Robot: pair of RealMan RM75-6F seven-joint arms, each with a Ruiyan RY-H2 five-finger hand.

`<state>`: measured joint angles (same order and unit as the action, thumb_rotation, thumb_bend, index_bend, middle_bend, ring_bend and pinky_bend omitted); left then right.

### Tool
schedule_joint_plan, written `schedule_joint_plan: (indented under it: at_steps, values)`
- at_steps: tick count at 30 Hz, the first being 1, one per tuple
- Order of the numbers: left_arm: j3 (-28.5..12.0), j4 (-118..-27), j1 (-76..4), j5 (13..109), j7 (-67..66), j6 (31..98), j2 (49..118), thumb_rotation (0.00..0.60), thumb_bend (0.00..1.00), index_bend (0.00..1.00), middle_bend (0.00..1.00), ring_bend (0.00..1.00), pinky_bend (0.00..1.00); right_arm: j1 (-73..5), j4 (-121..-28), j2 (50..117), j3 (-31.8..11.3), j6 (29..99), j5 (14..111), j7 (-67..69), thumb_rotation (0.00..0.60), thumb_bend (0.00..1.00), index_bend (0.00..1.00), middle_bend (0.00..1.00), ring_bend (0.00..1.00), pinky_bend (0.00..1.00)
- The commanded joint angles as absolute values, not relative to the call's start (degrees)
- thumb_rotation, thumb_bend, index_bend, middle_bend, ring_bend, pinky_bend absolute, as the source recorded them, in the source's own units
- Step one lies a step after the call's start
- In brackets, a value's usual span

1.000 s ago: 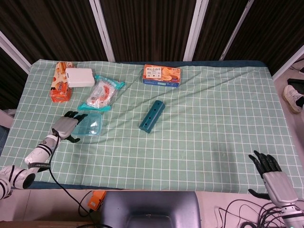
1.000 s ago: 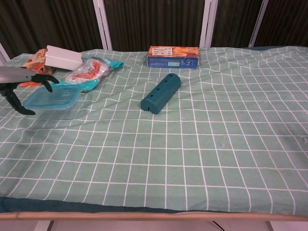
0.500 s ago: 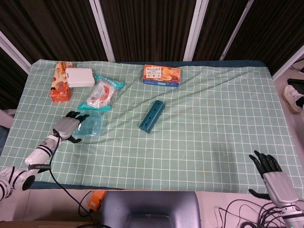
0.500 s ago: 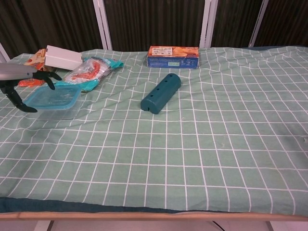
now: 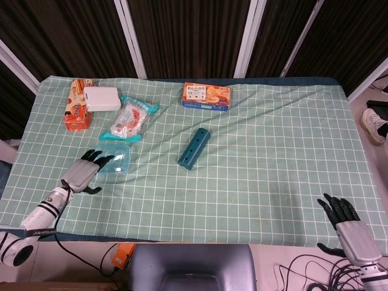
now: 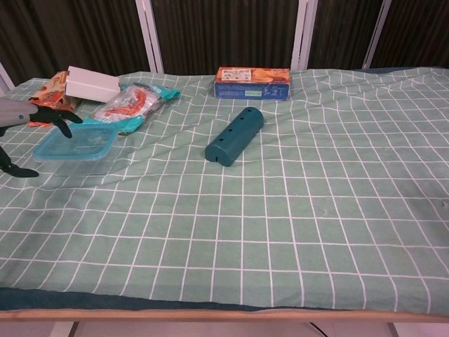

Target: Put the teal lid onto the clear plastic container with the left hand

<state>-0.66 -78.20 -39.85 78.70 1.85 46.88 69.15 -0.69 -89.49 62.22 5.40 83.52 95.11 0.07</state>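
Note:
The teal lid lies flat on top of the clear plastic container, left of the table's middle. My left hand is just left of it, fingers spread and holding nothing. Its fingertips reach the lid's left edge; I cannot tell whether they touch it. My right hand hangs over the table's near right corner with its fingers apart and nothing in it; the chest view does not show it.
A dark teal block with holes lies mid-table. A blue and orange biscuit box sits at the back. Behind the lid are a snack packet, a white box and an orange carton.
My left hand has drawn back toward the near left edge, its fingers coming off the lid. The lid has settled flat on the container. The right hand has not moved.

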Motion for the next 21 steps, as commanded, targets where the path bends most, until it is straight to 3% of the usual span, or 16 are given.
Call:
schedule_joint_plan:
  at_steps: [1,21]
  values:
    - [-0.37,-76.96,-39.5,78.07,1.24,46.34,70.18,0.6,0.22,0.0,0.19,0.0,0.0,-0.72,-89.5,62.27,5.42,83.47,95.17,-0.05,0.6,0.11,0.0,0.0,0.0,0.0]
    - [0.36,-76.1,-38.14,78.78,1.5,46.09,69.72,0.6,0.22,0.0,0.2,0.0,0.0,-0.85,-89.69,62.51,5.26,83.03,94.73,-0.76,0.6,0.11,0.0,0.0,0.0,0.0]
